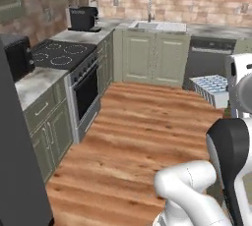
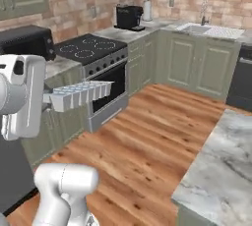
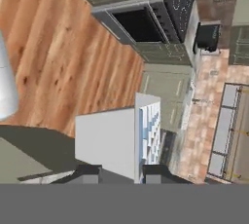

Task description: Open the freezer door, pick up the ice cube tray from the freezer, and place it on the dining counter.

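The ice cube tray (image 3: 121,138), pale blue and white with a grid of small cells, is held on edge between my gripper's (image 3: 122,173) two dark fingertips, which are shut on its near end. In the right base view the tray (image 2: 81,94) sticks out to the right of my white hand, level and high above the wooden floor. From the left base view the tray (image 1: 211,90) pokes out leftward from the arm at the right edge. The dining counter (image 2: 224,161), marble-topped, lies at the lower right, apart from the tray. Whether the tall dark grey slab (image 1: 17,171) at the left belongs to the freezer I cannot tell.
A stove with a black cooktop (image 2: 91,48) and oven stands along the left wall, with a toaster oven (image 2: 27,41) beside it. Green cabinets and a sink (image 1: 157,26) run along the back wall, and a coffee machine (image 1: 82,18) stands along the left wall, past the stove. Wooden floor (image 1: 142,131) spreads between them.
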Robot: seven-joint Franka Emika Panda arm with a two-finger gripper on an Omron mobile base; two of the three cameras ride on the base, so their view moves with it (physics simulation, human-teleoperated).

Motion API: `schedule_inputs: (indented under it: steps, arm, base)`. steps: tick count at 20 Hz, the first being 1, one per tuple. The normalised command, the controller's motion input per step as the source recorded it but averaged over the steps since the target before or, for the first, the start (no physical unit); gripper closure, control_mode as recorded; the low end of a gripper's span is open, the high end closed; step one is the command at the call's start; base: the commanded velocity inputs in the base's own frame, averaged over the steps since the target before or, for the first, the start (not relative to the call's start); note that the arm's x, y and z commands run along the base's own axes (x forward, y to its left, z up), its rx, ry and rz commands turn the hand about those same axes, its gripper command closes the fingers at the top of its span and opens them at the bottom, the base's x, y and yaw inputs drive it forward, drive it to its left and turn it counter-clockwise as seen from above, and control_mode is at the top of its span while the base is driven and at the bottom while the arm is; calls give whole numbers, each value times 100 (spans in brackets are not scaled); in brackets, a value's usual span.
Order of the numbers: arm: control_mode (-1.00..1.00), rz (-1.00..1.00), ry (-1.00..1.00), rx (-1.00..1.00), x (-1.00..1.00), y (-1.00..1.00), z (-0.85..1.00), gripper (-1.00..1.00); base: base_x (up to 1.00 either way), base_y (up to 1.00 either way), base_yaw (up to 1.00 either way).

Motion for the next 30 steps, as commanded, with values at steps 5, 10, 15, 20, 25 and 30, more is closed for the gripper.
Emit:
schedule_inputs:
  steps: [5,10,15,20,25,30]
  arm:
    - [100,0,0,0,0,0,0,100]
    - [100,0,0,0,0,0,0,100]
    - [100,0,0,0,0,0,0,100]
    - [100,0,0,0,0,0,0,100]
    - [100,0,0,0,0,0,0,100]
    - [100,0,0,0,0,0,0,100]
  base:
    - [0,14,-98]
    - [0,22,-95]
    - [13,32,-76]
    - [46,44,-41]
    - [48,84,-34]
    - [26,83,-39]
